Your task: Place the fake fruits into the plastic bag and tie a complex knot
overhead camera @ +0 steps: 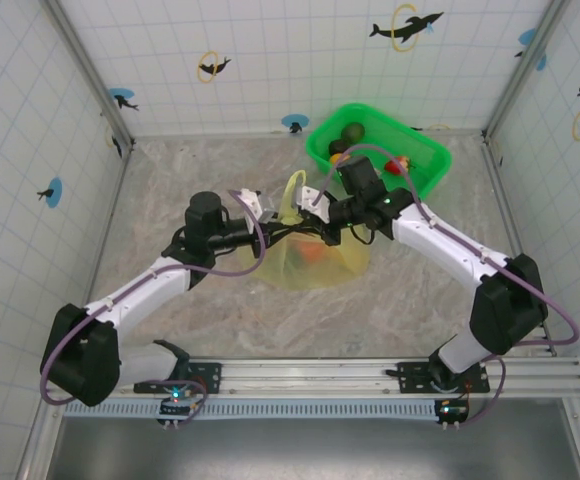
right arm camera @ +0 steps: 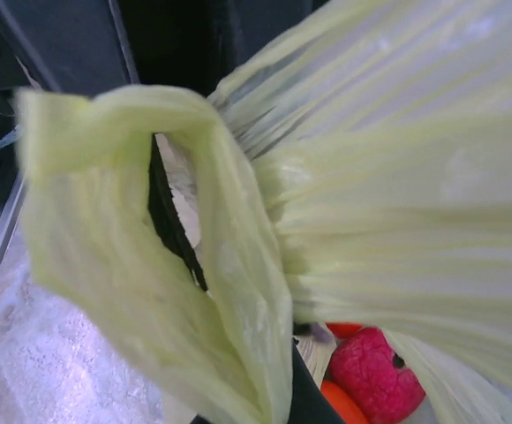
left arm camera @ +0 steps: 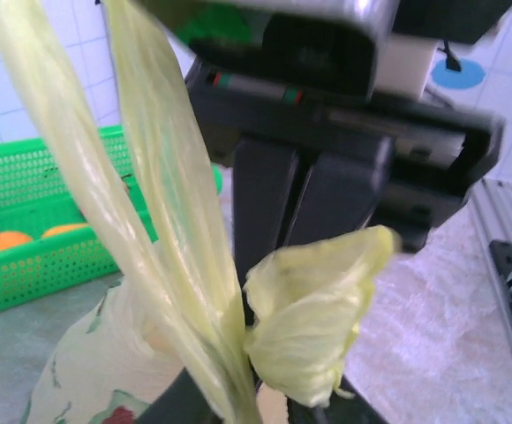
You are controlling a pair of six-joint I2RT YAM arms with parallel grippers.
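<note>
The pale yellow-green plastic bag (overhead camera: pixel 315 262) lies mid-table with fake fruits inside: a pink-red one (right arm camera: pixel 375 375) and an orange one (right arm camera: pixel 340 405) show through its mouth. Two handle strips (left arm camera: pixel 163 177) rise in a loop (overhead camera: pixel 292 193) between the arms. My left gripper (overhead camera: pixel 273 213) is slightly open around the strips' base (left arm camera: pixel 238 389). Facing it, my right gripper (overhead camera: pixel 313 212) is shut on a crumpled handle end (left arm camera: pixel 313 314), and the plastic (right arm camera: pixel 194 291) wraps over its dark finger (right arm camera: pixel 313 402). Any knot is hidden in the bunched plastic.
A bright green basket (overhead camera: pixel 425 150) stands at the back right, close behind the right arm, with a few more fruits in it, among them orange ones (left arm camera: pixel 4 243). Tiled walls close in the table on three sides. A metal rail (overhead camera: pixel 370 378) runs along the near edge.
</note>
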